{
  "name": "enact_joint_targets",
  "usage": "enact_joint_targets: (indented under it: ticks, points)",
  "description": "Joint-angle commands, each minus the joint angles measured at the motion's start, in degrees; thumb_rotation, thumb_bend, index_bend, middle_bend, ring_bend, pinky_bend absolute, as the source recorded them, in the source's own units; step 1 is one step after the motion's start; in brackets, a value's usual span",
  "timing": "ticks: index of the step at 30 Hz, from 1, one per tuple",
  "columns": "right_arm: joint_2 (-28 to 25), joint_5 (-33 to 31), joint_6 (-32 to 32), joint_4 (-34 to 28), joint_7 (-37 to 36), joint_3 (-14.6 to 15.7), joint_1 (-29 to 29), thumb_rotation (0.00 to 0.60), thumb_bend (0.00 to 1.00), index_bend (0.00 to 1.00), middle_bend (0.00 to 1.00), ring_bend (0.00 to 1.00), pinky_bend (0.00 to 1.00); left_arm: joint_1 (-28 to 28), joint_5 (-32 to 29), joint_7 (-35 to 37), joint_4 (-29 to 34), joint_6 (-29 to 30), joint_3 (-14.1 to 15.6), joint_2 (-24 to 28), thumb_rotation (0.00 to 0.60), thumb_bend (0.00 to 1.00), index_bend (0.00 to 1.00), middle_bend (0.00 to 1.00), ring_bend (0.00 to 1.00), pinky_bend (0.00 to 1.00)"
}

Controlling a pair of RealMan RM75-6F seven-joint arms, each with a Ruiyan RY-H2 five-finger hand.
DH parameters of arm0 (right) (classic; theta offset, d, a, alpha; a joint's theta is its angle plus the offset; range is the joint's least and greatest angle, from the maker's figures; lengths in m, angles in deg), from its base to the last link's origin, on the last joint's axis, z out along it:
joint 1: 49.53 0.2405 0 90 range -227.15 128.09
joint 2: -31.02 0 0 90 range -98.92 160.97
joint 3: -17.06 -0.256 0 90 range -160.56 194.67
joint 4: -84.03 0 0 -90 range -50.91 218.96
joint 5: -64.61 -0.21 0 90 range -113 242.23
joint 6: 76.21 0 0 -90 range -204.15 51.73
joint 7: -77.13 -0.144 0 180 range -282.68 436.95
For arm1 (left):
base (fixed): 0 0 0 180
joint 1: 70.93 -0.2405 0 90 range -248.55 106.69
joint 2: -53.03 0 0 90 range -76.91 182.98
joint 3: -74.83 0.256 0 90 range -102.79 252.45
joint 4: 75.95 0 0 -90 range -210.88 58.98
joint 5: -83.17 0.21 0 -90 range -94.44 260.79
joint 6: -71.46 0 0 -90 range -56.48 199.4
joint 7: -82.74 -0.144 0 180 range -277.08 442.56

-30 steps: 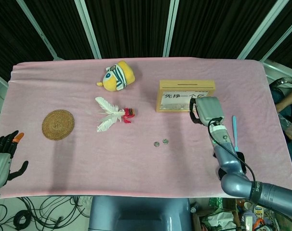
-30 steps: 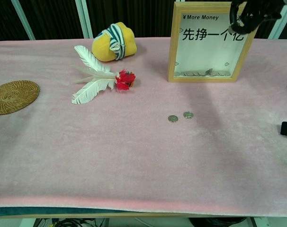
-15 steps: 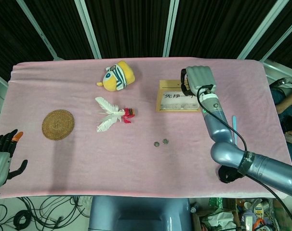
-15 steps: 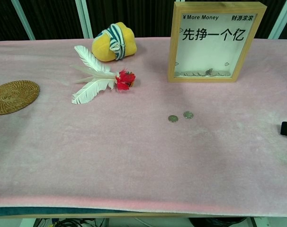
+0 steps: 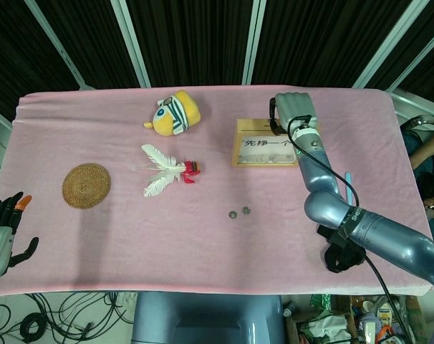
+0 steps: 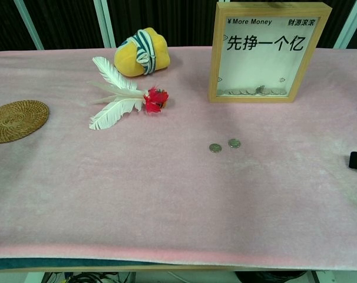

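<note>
The left hand [image 5: 2, 231] hung off the near left edge of the pink tablecloth [image 5: 203, 236], fingers spread apart and holding nothing. It appeared in the head view only. The woven coaster [image 5: 86, 185] lay nearest to it, well apart on the cloth. Further right lay the white feathers [image 5: 160, 172] with a red flower [image 5: 190, 170] at their quill end, and behind them the yellow plush toy [image 5: 173, 112]. Two coins [image 5: 239, 212] lay just beside each other near the middle of the cloth.

The wooden frame box [image 6: 265, 52] stood upright at the rear right. Its front read "¥ More Money" and "先挣一个亿"; smaller characters at top right were too small to read reliably. Coins rested inside at the bottom.

The right hand [image 5: 293, 112] was above the top edge of the box, fingers curled in. Contact with the box, or any content in the fingers, could not be determined. A blue stick [image 5: 348, 188] lay right of the arm.
</note>
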Motion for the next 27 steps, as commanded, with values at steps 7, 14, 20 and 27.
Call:
enact_joint_targets:
  ticks: [7,14,20,27]
  points:
    - [1.1,0.5,-0.4,2.3,-2.2,2.4,0.8,0.600,0.41,0.70,0.81,0.86,0.84,-0.1,0.2,0.0,0.0,0.3,0.0,0.1,0.600,0.36,0.02,0.00,0.00,0.03]
    - [1.1,0.8,-0.5,2.8,-3.3,3.7,1.2,0.600,0.41,0.70,0.81,0.86,0.84,-0.1,0.0,0.0,-0.1,0.2,-0.1,0.1,0.600,0.36,0.02,0.00,0.00,0.03]
    - [0.9,1.1,-0.6,2.7,-4.4,4.5,1.4,0.600,0.41,0.70,0.81,0.86,0.84,-0.1,-0.1,0.0,-0.1,0.1,0.0,0.0,0.600,0.36,0.02,0.00,0.00,0.03]
    - [0.9,1.2,-0.6,2.6,-5.3,5.4,1.5,0.600,0.41,0.70,0.81,0.86,0.84,-0.1,-0.1,0.0,-0.2,0.1,-0.1,0.0,0.600,0.36,0.02,0.00,0.00,0.03]
